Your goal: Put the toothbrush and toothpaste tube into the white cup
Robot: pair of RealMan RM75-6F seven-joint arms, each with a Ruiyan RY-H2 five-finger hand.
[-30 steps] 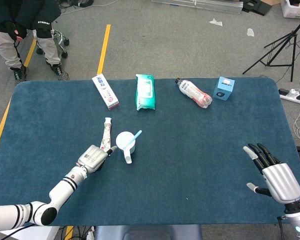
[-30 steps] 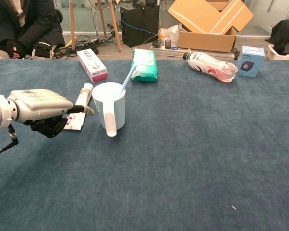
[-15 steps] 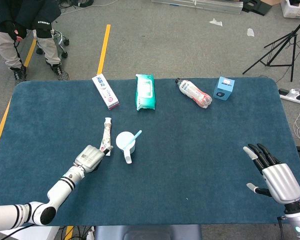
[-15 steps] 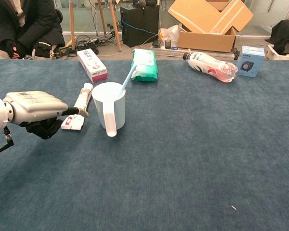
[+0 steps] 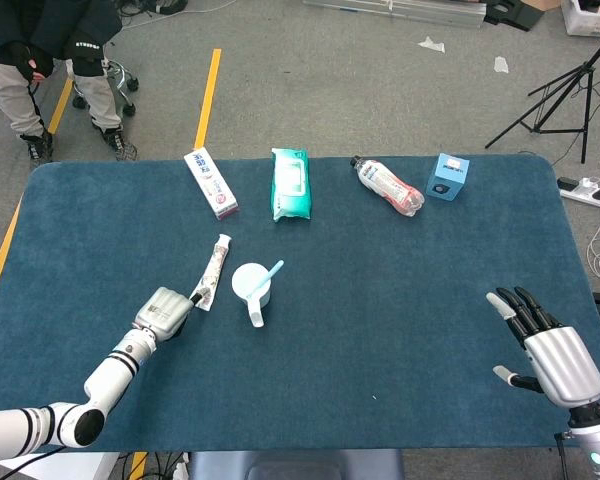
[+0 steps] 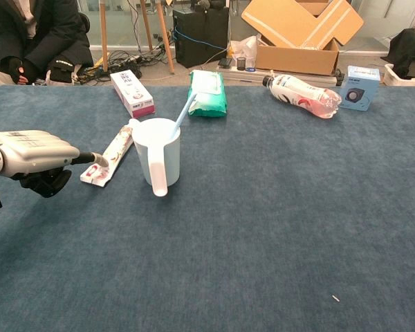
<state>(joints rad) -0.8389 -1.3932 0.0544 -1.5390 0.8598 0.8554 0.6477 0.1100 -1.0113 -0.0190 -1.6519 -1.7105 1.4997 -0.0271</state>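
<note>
The tube (image 5: 209,271) lies flat on the tabletop (image 5: 400,330) toward the left edge, just left of the cup (image 5: 250,283), its flat crimped end nearest the robot and its cap end pointing to the far edge. The left hand (image 5: 162,310) sits low at that crimped end, fingers curled under the palm and a fingertip (image 6: 95,159) touching the tube; whether it actually pinches the tube cannot be told. The cup stands upright with its handle toward the near edge, and the toothbrush (image 5: 270,273) leans inside it, its end sticking out over the rim.

By the near right corner the right hand (image 5: 540,348) hovers with fingers spread apart, holding nothing.

Along the far edge, from left to right, lie a white and pink box (image 5: 210,182), a green wipes pack (image 5: 289,183), a bottle (image 5: 387,185) on its side and a small blue box (image 5: 447,177).
</note>
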